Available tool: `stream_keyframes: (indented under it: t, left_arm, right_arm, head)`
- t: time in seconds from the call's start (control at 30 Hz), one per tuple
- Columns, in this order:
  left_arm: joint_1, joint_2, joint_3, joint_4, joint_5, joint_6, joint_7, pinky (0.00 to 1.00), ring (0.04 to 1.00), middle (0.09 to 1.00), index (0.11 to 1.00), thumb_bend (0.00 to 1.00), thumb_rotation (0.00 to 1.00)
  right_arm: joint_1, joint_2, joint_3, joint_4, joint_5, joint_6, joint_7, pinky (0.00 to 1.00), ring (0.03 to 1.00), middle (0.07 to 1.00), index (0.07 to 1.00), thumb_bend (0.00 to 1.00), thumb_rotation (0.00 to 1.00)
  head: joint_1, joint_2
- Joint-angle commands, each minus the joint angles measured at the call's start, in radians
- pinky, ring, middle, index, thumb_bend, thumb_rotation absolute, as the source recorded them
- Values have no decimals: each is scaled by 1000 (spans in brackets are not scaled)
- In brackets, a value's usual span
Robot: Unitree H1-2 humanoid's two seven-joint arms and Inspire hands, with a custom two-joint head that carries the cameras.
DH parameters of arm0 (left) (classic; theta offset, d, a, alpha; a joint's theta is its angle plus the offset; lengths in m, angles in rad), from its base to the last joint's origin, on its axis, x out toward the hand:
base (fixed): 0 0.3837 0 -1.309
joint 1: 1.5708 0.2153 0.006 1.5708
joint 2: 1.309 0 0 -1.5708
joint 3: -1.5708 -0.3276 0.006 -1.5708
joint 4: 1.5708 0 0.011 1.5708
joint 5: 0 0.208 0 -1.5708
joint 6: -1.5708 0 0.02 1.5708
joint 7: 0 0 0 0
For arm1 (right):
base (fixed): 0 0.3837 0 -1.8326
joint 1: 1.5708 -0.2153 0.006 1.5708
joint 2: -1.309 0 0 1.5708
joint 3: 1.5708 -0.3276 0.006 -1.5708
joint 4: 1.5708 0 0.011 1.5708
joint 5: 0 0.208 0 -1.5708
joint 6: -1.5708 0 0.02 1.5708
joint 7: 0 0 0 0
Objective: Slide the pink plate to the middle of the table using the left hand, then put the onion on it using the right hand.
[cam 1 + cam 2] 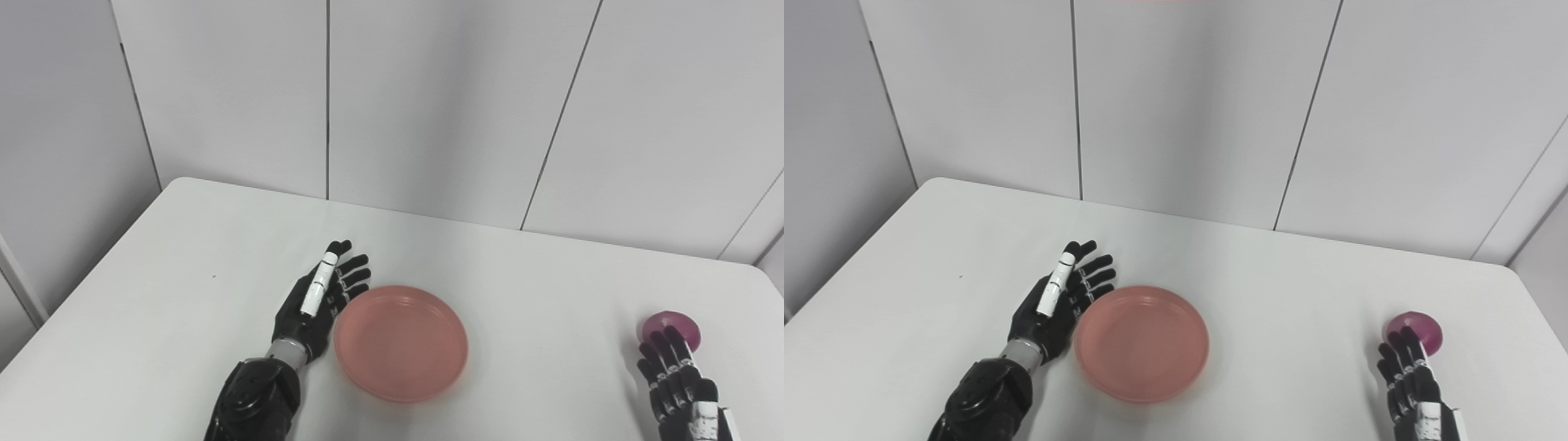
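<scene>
The left hand (318,303), fingers spread and holding nothing, rests against the pink plate (401,343) near the table's (520,275) middle, so the slide looks about finished; next the right hand (677,383), open just short of the onion (674,326), must close around it.

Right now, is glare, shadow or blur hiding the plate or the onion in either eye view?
Left eye view: even, soft light; pink plate sharp, only a faint shadow under its near rim; no glare. Right eye view: the same; onion clear, its near side covered by the right hand, not by shadow. Left hand crisp, no motion blur.
</scene>
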Motion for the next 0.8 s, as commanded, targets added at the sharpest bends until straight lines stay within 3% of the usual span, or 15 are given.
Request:
stream_keyframes:
  t: [0.0, 0.23, 0.53, 0.67, 0.77]
  left_arm:
    - [-15, -10, -11, -55, -8, 9, -9, 824, 821, 820, 889, 589, 794]
    - [3, -28, -24, -76, -1, 24, -10, 830, 814, 819, 903, 589, 811]
    - [5, -52, -22, -64, -9, 20, -5, 846, 819, 810, 923, 592, 798]
    - [-6, -53, -7, -53, -15, 17, -3, 844, 819, 810, 922, 592, 790]
    - [-14, -45, 14, -48, -28, 6, -9, 840, 823, 814, 924, 599, 793]
  right_arm:
    - [46, 44, 22, 43, 8, 13, -7, 965, 947, 948, 963, 859, 909]
    - [45, 47, 26, 38, 17, 18, -8, 997, 958, 955, 970, 853, 907]
    - [43, 51, 34, 39, 1, 2, -14, 966, 944, 950, 971, 849, 914]
    - [46, 53, 41, 31, -19, -1, -20, 943, 932, 942, 966, 851, 922]
    - [49, 65, 52, 7, -34, 22, -38, 931, 931, 937, 956, 877, 911]
  head:
    - [0, 2]
    - [-1, 4]
    - [-30, 13]
    - [-68, 20]
    - [-138, 30]
